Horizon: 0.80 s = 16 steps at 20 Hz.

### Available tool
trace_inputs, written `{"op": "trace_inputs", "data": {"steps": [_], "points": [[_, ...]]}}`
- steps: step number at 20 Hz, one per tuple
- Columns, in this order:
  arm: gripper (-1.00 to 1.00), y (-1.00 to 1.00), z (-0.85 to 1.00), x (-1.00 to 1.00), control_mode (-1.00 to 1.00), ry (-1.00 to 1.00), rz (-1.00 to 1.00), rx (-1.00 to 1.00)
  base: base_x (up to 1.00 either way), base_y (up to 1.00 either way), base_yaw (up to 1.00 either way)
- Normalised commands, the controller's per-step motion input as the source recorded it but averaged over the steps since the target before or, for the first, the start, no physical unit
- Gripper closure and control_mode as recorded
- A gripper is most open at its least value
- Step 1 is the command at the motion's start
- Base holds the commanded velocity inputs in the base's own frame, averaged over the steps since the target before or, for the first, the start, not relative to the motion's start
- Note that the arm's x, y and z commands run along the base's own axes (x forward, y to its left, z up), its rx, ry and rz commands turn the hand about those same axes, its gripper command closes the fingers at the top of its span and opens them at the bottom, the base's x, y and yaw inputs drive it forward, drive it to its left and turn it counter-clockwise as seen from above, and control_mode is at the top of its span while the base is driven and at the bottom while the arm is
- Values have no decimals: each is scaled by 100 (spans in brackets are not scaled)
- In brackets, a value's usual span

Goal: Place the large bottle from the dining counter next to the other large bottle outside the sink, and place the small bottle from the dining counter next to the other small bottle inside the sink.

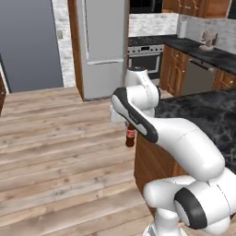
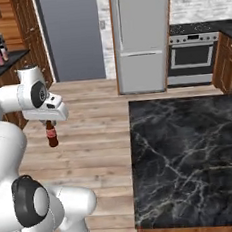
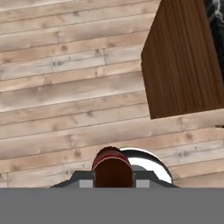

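Observation:
My gripper (image 1: 130,127) hangs over the wooden floor, just off the left side of the dining counter (image 1: 207,110). It is shut on the neck of a dark brown bottle (image 1: 130,138) with a red label, which hangs upright below it. From the right base view the same bottle (image 2: 51,136) dangles under the gripper (image 2: 49,123), left of the black marble counter (image 2: 191,146). In the hand view the bottle's dark brown neck sits between the fingers of the gripper (image 3: 113,180). Whether it is the large or the small bottle I cannot tell. The sink is out of view.
The counter's wooden side (image 3: 183,65) is close to the hand's right. A steel fridge (image 1: 101,46) and a stove (image 1: 145,55) stand at the back wall. Two small pinkish bottles (image 2: 1,54) stand on a dark counter at the far left. Bare wood floor (image 1: 55,147) stretches to the left.

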Motion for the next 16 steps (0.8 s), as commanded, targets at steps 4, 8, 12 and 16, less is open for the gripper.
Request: {"op": "trace_inputs", "data": {"steps": [4,8,12,16], "points": [[100,0,0,0,100,0,0,0,100,75,0],[100,0,0,0,100,0,0,0,100,63,3],[100,0,0,0,100,0,0,0,100,58,19],[100,0,0,0,100,0,0,0,100,55,32]]}}
